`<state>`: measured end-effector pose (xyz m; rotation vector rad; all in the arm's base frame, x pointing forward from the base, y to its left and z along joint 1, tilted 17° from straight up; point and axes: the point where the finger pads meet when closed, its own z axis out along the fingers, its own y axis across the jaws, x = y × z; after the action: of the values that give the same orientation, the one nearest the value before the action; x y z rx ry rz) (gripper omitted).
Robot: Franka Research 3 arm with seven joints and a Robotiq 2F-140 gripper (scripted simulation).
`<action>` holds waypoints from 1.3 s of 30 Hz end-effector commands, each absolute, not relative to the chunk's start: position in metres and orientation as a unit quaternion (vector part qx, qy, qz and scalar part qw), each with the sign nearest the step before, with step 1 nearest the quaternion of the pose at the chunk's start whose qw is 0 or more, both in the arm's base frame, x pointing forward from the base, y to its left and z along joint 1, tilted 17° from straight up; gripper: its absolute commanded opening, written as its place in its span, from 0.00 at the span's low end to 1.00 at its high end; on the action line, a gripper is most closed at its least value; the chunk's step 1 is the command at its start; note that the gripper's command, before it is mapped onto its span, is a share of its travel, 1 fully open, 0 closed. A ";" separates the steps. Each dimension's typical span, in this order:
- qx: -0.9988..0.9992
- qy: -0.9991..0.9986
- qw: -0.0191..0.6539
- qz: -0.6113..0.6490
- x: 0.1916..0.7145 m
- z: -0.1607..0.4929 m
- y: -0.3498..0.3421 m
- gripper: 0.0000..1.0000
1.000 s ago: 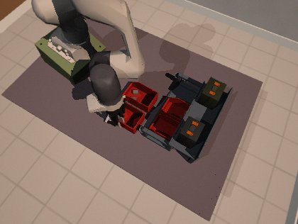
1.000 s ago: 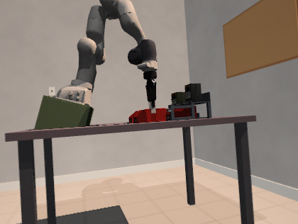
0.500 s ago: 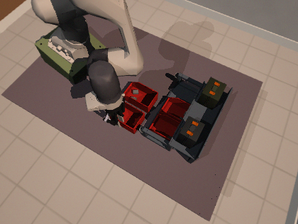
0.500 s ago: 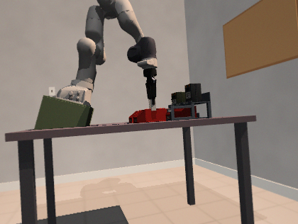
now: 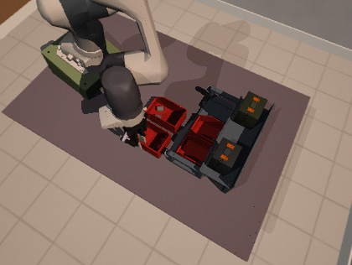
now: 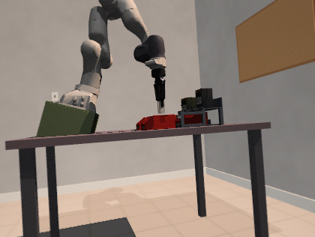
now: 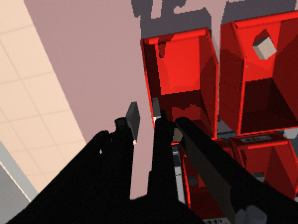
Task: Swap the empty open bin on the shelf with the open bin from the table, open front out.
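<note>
1. Pale tiled floor [image 5: 50, 201] [image 6: 157, 202] [image 7: 25, 55] surrounds the table [image 5: 126, 176] [image 6: 131, 136] [image 7: 85, 75], whose top carries the whole job.
2. On the left, far side, the arm's green base block [image 5: 63, 75] [image 6: 61, 121] gives the arm reach over the bins.
3. To the right stands the grey shelf [image 5: 184, 161] [image 6: 203, 118]. Its far-side place looks free; two seated red bins [image 5: 194, 147] [image 7: 200, 175] fill the middle and near ones. Two dark boxes [image 5: 252, 110] [image 5: 227, 156] [image 6: 188, 103] [image 6: 204, 97] sit on top, probably limiting the approach from above.
4. Left of the shelf, the parts bin [image 5: 169, 119] [image 7: 232, 75] holds a pale block [image 5: 159, 108] [image 7: 264, 48]. It stands on the table beside the empty bin [image 5: 157, 147] [image 7: 180, 70], on its far side. I judge the empty one already brought out and set down to free the place.
5. The gripper [image 5: 141, 142] [image 6: 161, 109] [image 7: 146, 108] points down, its fingers only a little apart, nothing between them. They hover at the empty bin's near wall; the parts bin lies beyond that bin, farther over. Next, probably, is to rise clear, widen and cross to it; dropping low could nudge the empty bin.

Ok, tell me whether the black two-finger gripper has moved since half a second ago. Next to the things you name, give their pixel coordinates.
Yes, upward: in the exterior view, the black two-finger gripper [image 5: 134, 141] [image 6: 161, 109] [image 7: 146, 108] now stands higher above the brown table top [image 5: 188, 201] [image 6: 232, 127] [image 7: 90, 75].
</note>
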<state>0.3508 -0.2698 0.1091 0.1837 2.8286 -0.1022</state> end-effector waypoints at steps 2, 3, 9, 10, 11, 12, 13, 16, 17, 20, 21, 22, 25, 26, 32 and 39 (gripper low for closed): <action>0.072 0.986 0.146 -0.029 0.347 0.114 -0.265 0.15; 0.072 0.986 0.146 -0.029 0.346 0.116 -0.265 0.15; 0.072 0.986 0.146 -0.029 0.344 0.123 -0.264 0.15; 0.072 0.986 0.146 -0.029 0.343 0.125 -0.264 0.15; 0.072 0.986 0.146 -0.029 0.343 0.127 -0.264 0.15; 0.072 0.986 0.146 -0.029 0.342 0.129 -0.264 0.15; 0.072 0.986 0.146 -0.029 0.342 0.130 -0.264 0.15; 0.072 0.986 0.146 -0.029 0.340 0.135 -0.263 0.15; 0.072 0.986 0.146 -0.029 0.340 0.137 -0.263 0.15; 0.072 0.986 0.146 -0.029 0.338 0.142 -0.263 0.15; 0.072 0.986 0.146 -0.029 0.338 0.143 -0.262 0.15; 0.072 0.986 0.146 -0.029 0.338 0.145 -0.262 0.15; 0.072 0.986 0.146 -0.029 0.337 0.146 -0.262 0.15; 0.072 0.986 0.146 -0.029 0.337 0.148 -0.262 0.15; 0.072 0.986 0.146 -0.029 0.334 0.155 -0.261 0.15; 0.072 0.986 0.146 -0.029 0.333 0.161 -0.261 0.15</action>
<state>0.3347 -0.2638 0.1601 0.1969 2.8311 -0.0946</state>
